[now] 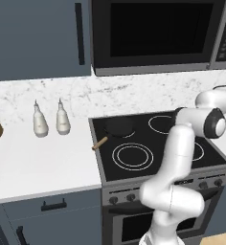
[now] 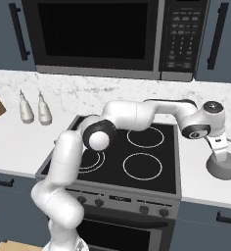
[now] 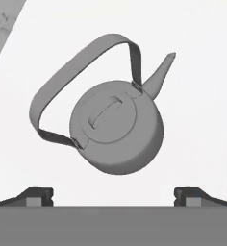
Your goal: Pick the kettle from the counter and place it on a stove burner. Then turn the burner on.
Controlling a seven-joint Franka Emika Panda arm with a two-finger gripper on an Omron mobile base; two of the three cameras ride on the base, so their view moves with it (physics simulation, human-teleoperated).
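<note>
Grey kettle (image 3: 116, 129) seen from above on a white surface (image 3: 202, 120), arched handle raised; tool (image 3: 113, 196) fingertips spread wide apart.

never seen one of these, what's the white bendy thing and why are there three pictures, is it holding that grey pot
The white thing is a robot arm in a simulated kitchen. Two pictures come from cameras behind it, left and right, looking over a black cooktop with ring-marked burners. The third comes from a camera on its hand, looking down between the two dark fingertips. The grey pot is a kettle, standing on the white counter right of the stove. The gripper hangs just above it, jaws wide open, holding nothing. On the counter left of the stove stand two white bottles. A dark pan with a wooden handle sits on a back burner.
</note>
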